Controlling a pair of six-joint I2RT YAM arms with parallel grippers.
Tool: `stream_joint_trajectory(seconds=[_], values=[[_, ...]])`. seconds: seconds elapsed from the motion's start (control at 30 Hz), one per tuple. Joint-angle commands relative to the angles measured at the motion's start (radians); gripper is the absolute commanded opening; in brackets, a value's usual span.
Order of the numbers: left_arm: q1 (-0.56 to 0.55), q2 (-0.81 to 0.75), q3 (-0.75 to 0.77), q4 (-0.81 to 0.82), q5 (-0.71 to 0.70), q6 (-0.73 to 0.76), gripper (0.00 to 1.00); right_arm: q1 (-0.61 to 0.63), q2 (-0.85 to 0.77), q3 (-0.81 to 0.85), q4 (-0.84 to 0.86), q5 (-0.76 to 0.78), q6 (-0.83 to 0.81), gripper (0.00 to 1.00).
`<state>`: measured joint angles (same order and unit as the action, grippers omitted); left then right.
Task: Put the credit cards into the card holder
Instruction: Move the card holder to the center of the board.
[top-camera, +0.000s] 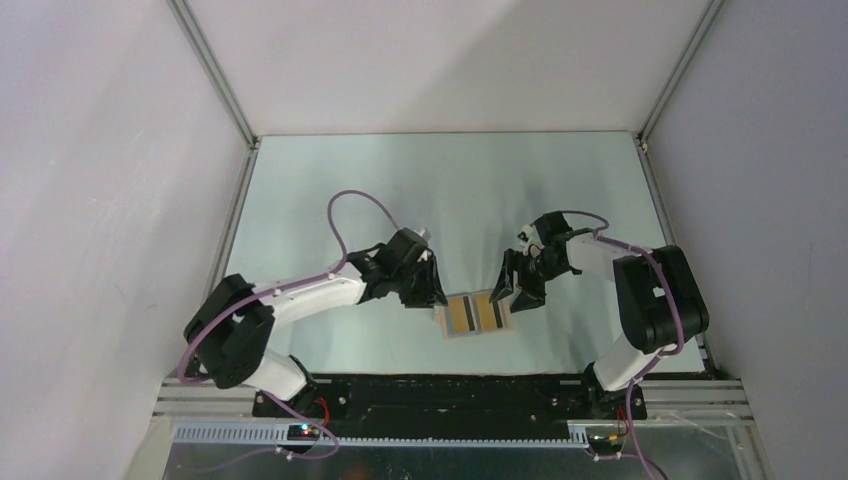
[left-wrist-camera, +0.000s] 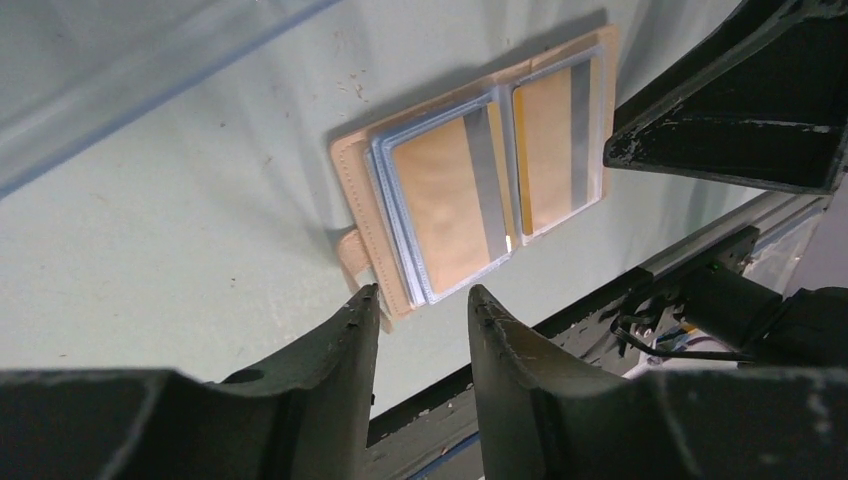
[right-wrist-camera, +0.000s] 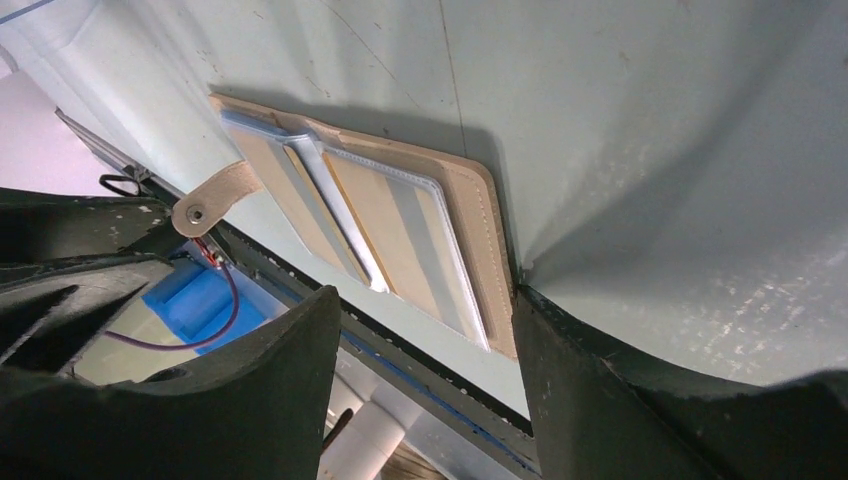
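From above, the card holder (top-camera: 478, 315) lies open on the table (top-camera: 400, 190), at the near side, between my left gripper (top-camera: 433, 299) and my right gripper (top-camera: 508, 295). Left wrist camera: my jaws are spread, and the credit cards (left-wrist-camera: 440, 200) sit in its pockets. Right wrist camera: my jaws are spread wide, beside its edge.

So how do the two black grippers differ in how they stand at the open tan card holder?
The black left gripper holds its jaws closer together than the black right gripper does. The left gripper is at the edge of the open tan bifold card holder that has the snap strap; the right gripper is at the opposite, plain edge. Both are open and empty.
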<state>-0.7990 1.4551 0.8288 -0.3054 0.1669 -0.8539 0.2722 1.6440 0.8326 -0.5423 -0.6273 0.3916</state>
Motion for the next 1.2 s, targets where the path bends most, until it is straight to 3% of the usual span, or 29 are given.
stream_joint_trajectory(seconds=[0.0, 0.3, 0.73, 1.17], values=[[-0.031, 0.051, 0.074, -0.09, -0.047, 0.038, 0.43, 0.007, -0.046, -0.002, 0.018, -0.034, 0.014, 0.67], [-0.039, 0.067, 0.132, -0.258, -0.14, 0.088, 0.39, 0.017, -0.08, -0.001, 0.007, -0.075, 0.026, 0.66], [-0.041, 0.086, 0.12, -0.283, -0.123, 0.11, 0.3, 0.056, -0.163, -0.001, -0.004, -0.143, 0.07, 0.66], [-0.04, 0.056, 0.144, -0.281, -0.135, 0.11, 0.33, 0.249, -0.148, -0.001, 0.159, -0.176, 0.2, 0.66]])
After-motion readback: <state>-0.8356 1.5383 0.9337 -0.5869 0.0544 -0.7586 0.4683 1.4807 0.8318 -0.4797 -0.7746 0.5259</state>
